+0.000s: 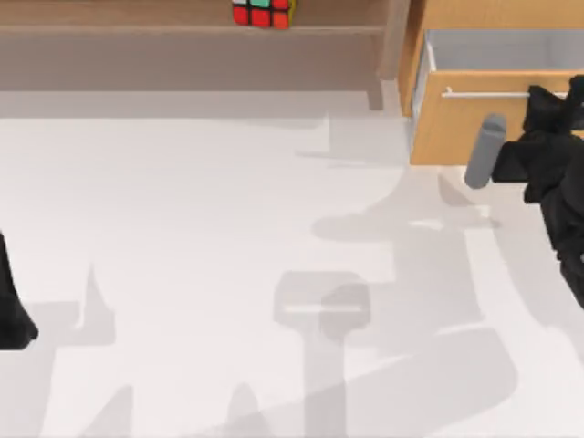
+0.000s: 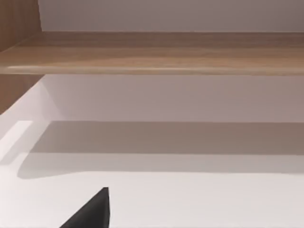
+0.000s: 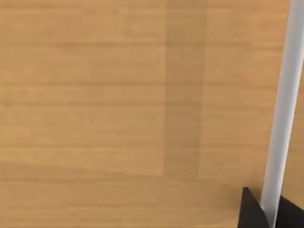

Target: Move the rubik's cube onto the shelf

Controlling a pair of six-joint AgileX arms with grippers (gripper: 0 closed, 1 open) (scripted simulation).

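Observation:
The rubik's cube (image 1: 262, 12) rests on the long light wooden shelf (image 1: 137, 20) at the back of the table, with nothing touching it. The left wrist view looks along the shelf board (image 2: 156, 52) and the recess below it. My left gripper (image 1: 14, 310) is parked at the table's left edge, far from the cube. My right gripper (image 1: 549, 97) is at the right, shut on the thin metal drawer handle (image 3: 283, 109), which runs between its black fingertips (image 3: 251, 211).
The orange-tan drawer cabinet (image 1: 474, 123) stands right of the shelf's upright post (image 1: 394, 41), its drawer pulled out with the grey inside (image 1: 502, 50) showing. A grey cylinder (image 1: 484, 151) juts from my right arm. White tabletop (image 1: 228, 274) spreads in front.

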